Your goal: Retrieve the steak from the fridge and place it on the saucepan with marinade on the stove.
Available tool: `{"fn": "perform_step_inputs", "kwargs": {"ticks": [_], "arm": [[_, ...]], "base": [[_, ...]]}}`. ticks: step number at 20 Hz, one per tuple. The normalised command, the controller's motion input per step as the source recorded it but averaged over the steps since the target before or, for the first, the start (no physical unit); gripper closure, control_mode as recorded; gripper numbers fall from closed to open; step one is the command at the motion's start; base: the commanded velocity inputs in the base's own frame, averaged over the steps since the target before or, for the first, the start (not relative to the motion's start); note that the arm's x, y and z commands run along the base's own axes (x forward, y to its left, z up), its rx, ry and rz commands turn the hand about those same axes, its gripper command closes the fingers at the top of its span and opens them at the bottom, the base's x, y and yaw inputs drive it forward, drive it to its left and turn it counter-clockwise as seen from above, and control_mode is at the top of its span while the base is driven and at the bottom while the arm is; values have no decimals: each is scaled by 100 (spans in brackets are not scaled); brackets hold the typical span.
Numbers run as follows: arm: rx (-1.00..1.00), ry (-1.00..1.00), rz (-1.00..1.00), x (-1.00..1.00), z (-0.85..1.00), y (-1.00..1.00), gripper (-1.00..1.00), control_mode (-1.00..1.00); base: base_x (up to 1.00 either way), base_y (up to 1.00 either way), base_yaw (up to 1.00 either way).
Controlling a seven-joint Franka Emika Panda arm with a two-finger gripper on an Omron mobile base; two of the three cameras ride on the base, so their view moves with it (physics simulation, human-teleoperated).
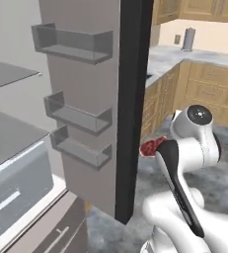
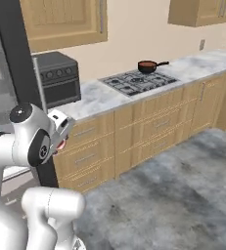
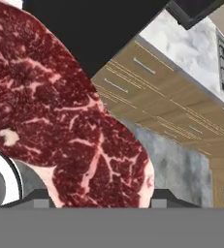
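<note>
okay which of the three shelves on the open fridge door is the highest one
The door bin near the picture's top: it stands alone, well above the other two bins, which sit close together lower down.

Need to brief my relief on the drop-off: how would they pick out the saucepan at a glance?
Find the marble counter along the back wall, then the stove set into it. The saucepan sits at the stove's far corner: small, round and dark, orange-red liquid inside, a straight black handle pointing right.

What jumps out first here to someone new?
The steak, dark red and marbled, held in the claw, looms large in the hand view. In the left base view the fridge door stands open beside the arm. Across the room, the saucepan with marinade sits on the stove.
</note>
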Motion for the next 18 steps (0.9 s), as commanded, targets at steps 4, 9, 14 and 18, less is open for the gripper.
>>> {"fn": "perform_step_inputs", "kwargs": {"ticks": [4,9,14,18], "arm": [[0,0,0,0,0,0,100,100],[0,0,0,0,0,0,100,100],[0,0,0,0,0,0,100,100],[0,0,0,0,0,0,100,100]], "base": [[-23,-71,-67],[59,-75,-49],[100,-44,-23],[100,-3,0]]}}
